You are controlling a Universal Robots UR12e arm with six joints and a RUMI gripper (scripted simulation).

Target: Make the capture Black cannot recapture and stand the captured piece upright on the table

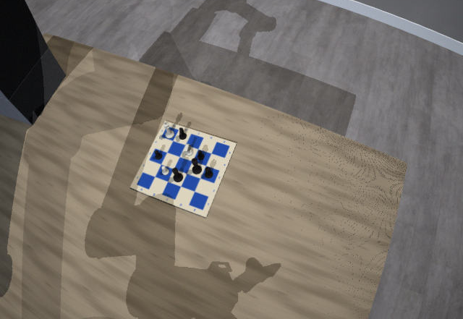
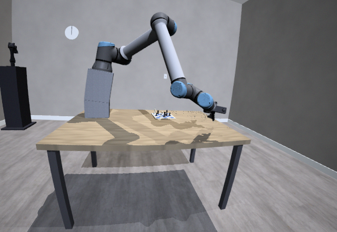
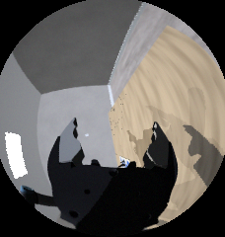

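A small blue and cream chessboard (image 1: 184, 168) lies flat on the wooden table; it also shows far off in the exterior view (image 2: 163, 114). Three white pieces stand on it: one at the far corner (image 1: 169, 132), one near the middle (image 1: 189, 152), one toward the near left (image 1: 164, 170). Several black pieces (image 1: 196, 167) stand around them, all upright. My gripper (image 2: 212, 116) is open and empty, hanging over the table's right end, well away from the board. In the wrist view the two dark fingers frame wall and table, with a sliver of the board (image 3: 124, 162) low between them.
The arm's grey base column (image 2: 98, 93) stands on the table's far left. A black pedestal (image 2: 15, 96) stands on the floor at the left. The table's right edge (image 2: 239, 137) is close under the gripper.
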